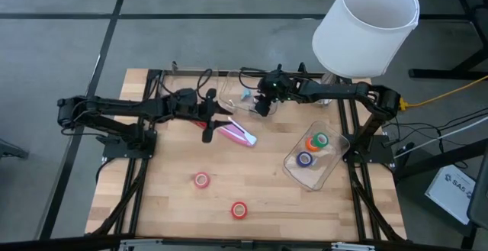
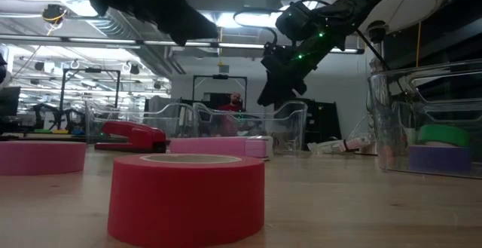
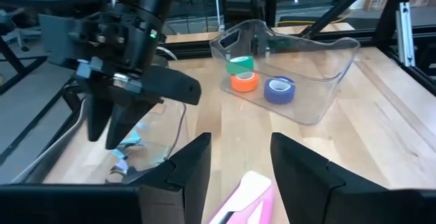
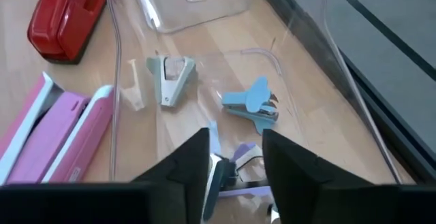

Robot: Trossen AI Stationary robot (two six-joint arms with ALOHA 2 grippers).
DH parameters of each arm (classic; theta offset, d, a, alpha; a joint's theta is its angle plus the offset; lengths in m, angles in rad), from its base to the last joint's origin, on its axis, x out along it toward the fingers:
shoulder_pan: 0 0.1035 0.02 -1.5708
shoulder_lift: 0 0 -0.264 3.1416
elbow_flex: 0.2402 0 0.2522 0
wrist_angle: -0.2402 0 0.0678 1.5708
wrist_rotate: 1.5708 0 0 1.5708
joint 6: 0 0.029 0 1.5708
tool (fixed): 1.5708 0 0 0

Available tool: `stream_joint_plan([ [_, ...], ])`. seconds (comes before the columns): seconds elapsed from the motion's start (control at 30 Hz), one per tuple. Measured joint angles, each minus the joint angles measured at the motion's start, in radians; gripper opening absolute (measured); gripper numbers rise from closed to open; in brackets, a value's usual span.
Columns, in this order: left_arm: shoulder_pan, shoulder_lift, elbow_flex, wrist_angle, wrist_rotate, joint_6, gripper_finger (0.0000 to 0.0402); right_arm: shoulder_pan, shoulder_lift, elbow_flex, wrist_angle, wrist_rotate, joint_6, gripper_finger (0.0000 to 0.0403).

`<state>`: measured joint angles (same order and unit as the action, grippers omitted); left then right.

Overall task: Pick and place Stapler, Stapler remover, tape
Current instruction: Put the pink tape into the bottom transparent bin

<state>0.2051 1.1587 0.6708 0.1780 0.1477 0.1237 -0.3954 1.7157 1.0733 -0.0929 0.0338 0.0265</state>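
Note:
My right gripper (image 4: 235, 163) hangs open above a clear bin (image 1: 238, 91) at the table's far middle. Staple removers lie on the bin's floor: a grey one (image 4: 170, 77), a blue one (image 4: 253, 105) and another (image 4: 228, 173) below the fingers. My left gripper (image 3: 240, 163) stands open over one end of the pink stapler (image 1: 238, 133), which lies flat on the table. A red stapler (image 4: 68, 13) lies beside it. Green (image 1: 321, 139), orange (image 1: 313, 146) and blue tape (image 1: 305, 159) sit in a clear tray (image 1: 335, 167). Pink tape (image 1: 201, 179) and red tape (image 1: 239, 210) lie near the front.
A tall white cylinder (image 1: 366, 26) stands over the table's far right corner. Black frame rails run along the table's left, right and far edges. Bare wood lies between the two loose tapes and the tray.

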Motion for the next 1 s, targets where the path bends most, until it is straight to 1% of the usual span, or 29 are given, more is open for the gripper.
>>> stream_joint_plan([
  [0.17, -0.027, 0.0, 0.0, -0.003, -0.004, -0.009, 0.0152, 0.003, 0.0, 0.0, 0.019, -0.001, 0.0, 0.0171],
  [0.3, -0.071, 0.0, 0.0, -0.004, -0.003, -0.009, 0.0152, 0.022, 0.0, 0.0, 0.037, -0.033, 0.0, 0.0183],
  [0.53, -0.161, 0.0, 0.001, -0.071, -0.003, -0.008, 0.0152, 0.075, 0.0, 0.0, 0.096, -0.036, -0.005, 0.0178],
  [0.63, -0.21, 0.0, 0.001, -0.104, -0.02, -0.017, 0.0152, 0.101, 0.0, 0.0, 0.12, -0.037, -0.007, 0.0174],
  [0.83, -0.314, 0.0, 0.002, -0.175, -0.099, -0.104, 0.0152, 0.144, 0.0, 0.0, 0.151, -0.037, -0.008, 0.0173],
  [1.0, -0.403, 0.0, 0.002, -0.257, -0.137, -0.185, 0.0141, 0.178, 0.0, 0.0, 0.175, -0.037, -0.007, 0.0172],
])
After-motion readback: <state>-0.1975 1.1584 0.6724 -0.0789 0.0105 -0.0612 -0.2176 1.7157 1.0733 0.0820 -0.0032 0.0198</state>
